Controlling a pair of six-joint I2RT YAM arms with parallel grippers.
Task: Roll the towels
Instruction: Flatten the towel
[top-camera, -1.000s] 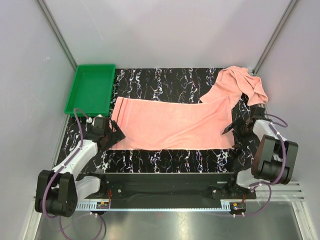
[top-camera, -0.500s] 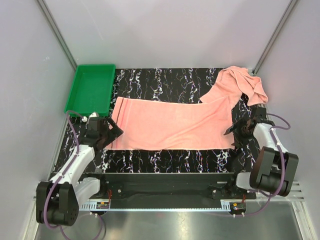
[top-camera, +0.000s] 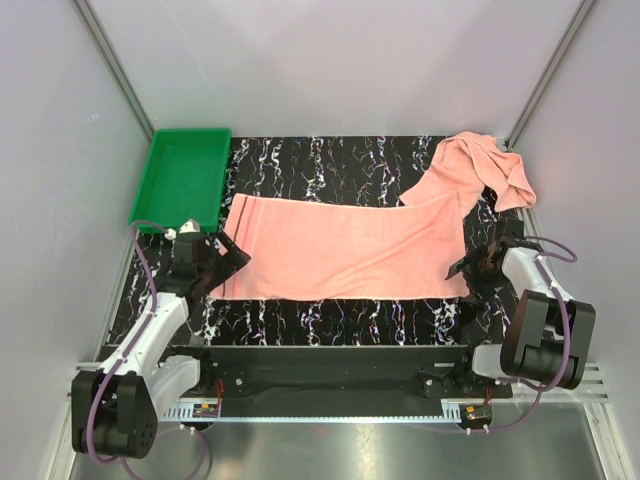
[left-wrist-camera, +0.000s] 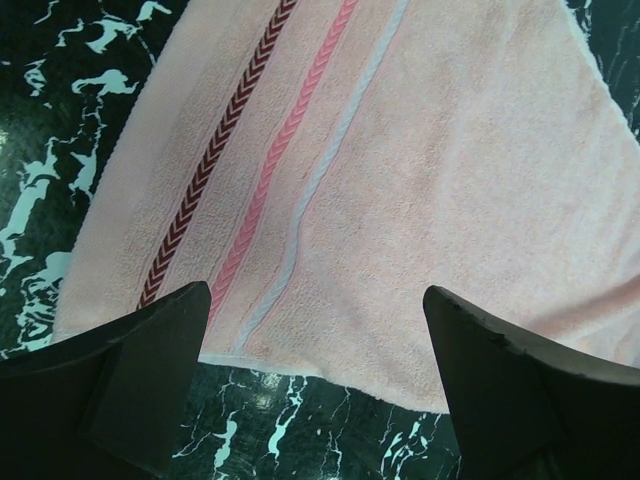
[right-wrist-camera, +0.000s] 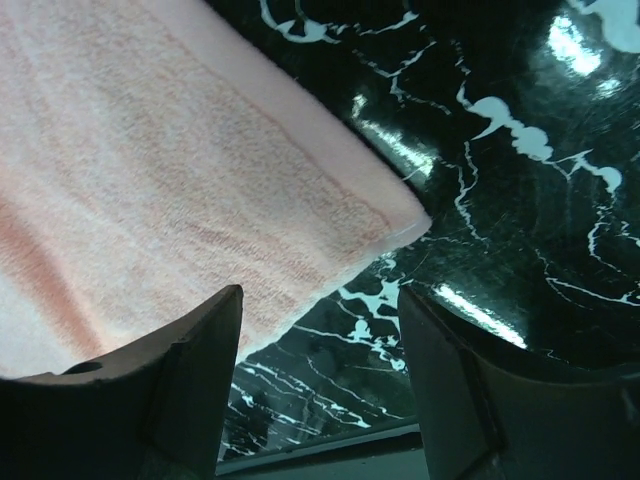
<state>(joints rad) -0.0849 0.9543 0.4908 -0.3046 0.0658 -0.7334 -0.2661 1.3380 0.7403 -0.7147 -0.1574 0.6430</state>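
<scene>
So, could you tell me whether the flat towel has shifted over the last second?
No. The flat towel has not shifted: its left end lies as close to the green tray as before.

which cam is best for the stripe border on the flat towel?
Left wrist: the striped border fills the frame, dark red, pink and pale bands distinct. Top external shows it only as a thin dark line at the left end of the towel. Right wrist sees only the opposite corner, no stripes.
</scene>
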